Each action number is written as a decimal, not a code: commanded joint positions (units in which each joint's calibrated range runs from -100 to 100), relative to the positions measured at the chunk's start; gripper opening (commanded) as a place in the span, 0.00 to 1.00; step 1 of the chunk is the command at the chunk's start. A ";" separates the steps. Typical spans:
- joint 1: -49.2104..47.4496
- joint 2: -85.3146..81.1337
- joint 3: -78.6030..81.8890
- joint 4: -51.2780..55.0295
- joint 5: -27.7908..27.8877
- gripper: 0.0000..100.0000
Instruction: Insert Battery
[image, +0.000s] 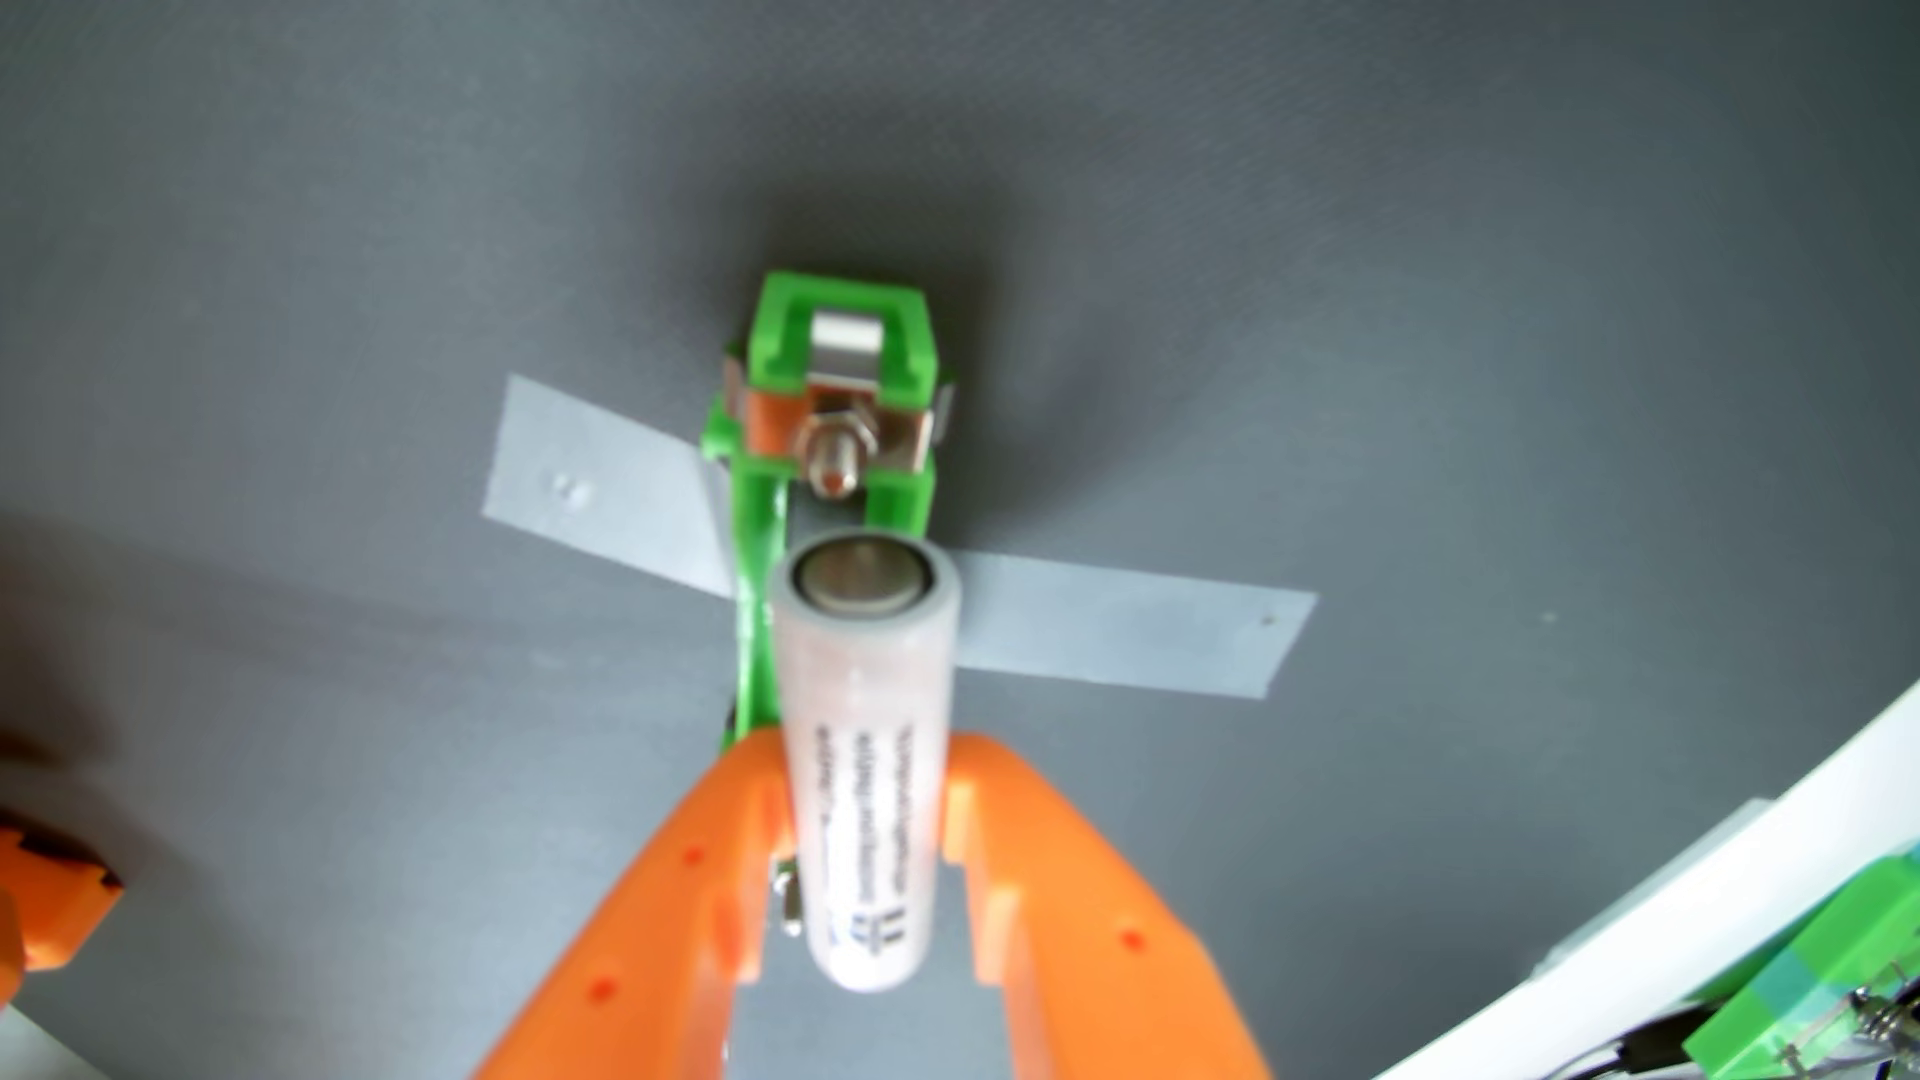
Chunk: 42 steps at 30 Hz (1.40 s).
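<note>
Wrist view: the battery (868, 768) is clamped between the two orange fingers of the tool (862, 789), above the middle of the bench (1455, 312). Its long axis is pointed toward the green holder (831, 415), which lies just beyond its free end, taped down.

From my remote seat, the battery (868, 758) print is too blurred to read. It covers the green holder (847, 415) slot below the bolt. 2 orange pieces (left edge) (47, 893) are cut off, unidentifiable.
</note>
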 joint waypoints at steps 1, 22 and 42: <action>0.55 -0.37 -0.16 0.21 -0.04 0.02; 3.86 -0.37 1.64 -0.64 -0.10 0.02; 0.67 -0.37 1.28 -0.64 -0.04 0.02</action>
